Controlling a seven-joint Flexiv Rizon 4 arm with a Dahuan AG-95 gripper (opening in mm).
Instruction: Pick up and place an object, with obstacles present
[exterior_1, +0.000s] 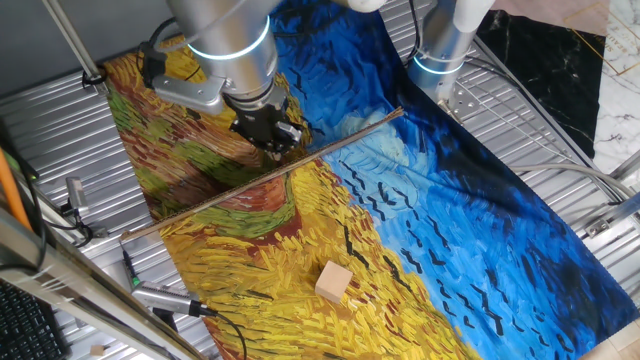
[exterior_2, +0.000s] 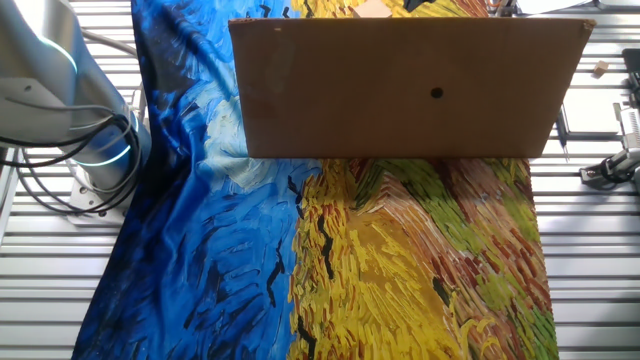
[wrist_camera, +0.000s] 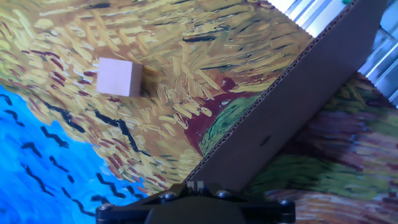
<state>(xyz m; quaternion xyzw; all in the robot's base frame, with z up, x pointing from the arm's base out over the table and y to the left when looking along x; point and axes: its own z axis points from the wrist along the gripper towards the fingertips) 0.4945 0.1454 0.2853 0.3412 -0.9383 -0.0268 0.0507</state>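
Observation:
The light tan wooden cube (exterior_1: 334, 280) lies on the yellow part of the painted cloth, near the front; in the hand view the cube (wrist_camera: 119, 76) is at the upper left. The obstacle is a brown corrugated cardboard sheet standing on edge; it looks like a thin brown line (exterior_1: 260, 178) across the cloth in one fixed view and a broad panel (exterior_2: 400, 90) in the other. My gripper (exterior_1: 279, 148) hovers just over the sheet's far side, fingers together and empty. In the hand view the gripper (wrist_camera: 196, 185) is right by the sheet's edge (wrist_camera: 292, 106). The panel hides cube and gripper in the other fixed view.
The painted cloth (exterior_1: 450, 220) covers a slatted metal table (exterior_1: 540, 130). A second arm's base (exterior_1: 440, 50) stands at the back, also in the other fixed view (exterior_2: 95, 150). Cables and tools (exterior_1: 165, 300) lie along the left edge.

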